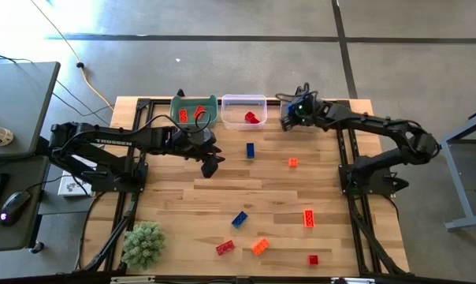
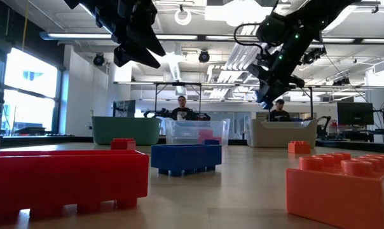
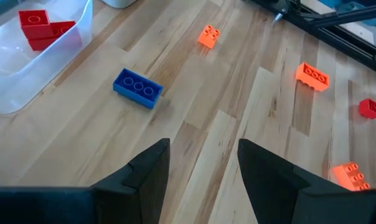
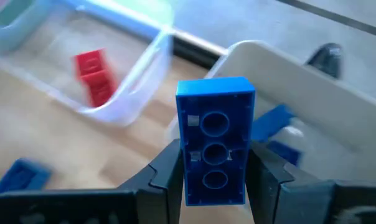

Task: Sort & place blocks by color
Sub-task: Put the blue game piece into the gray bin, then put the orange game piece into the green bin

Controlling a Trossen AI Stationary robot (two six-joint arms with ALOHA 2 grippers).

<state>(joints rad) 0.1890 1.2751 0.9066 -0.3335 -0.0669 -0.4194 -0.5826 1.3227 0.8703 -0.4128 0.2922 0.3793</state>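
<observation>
My right gripper point(image 4: 214, 169) is shut on a blue brick point(image 4: 216, 134) at the table's far edge point(image 1: 288, 118), over the rim of a white bin point(image 4: 312, 87) with blue bricks inside. My left gripper point(image 3: 203, 155) hangs open and empty above the table's middle point(image 1: 212, 164). Loose bricks lie flat on the table: blue point(image 1: 251, 149), blue point(image 1: 239, 218), orange point(image 1: 293, 162), orange point(image 1: 308, 218), orange point(image 1: 260, 246), red point(image 1: 224, 248), red point(image 1: 313, 259). A clear bin point(image 1: 243, 100) holds two red bricks point(image 1: 254, 117). A green bin point(image 1: 210, 101) holds red bricks point(image 1: 183, 116). My right gripper pinches the blue brick between its two fingers, by its two long sides point(image 4: 188, 174), toward the end nearer the wrist. The fingers slant downward and lie along the brick, which sticks out past the fingertips. Its hollow underside faces the wrist camera, and it is lifted clear.
A green spiky ball point(image 1: 143, 243) sits at the table's near left corner. The three bins stand in a row along the far edge. Black frame rails point(image 1: 350, 170) run along both sides of the table. People sit in the room beyond point(image 2: 181, 109).
</observation>
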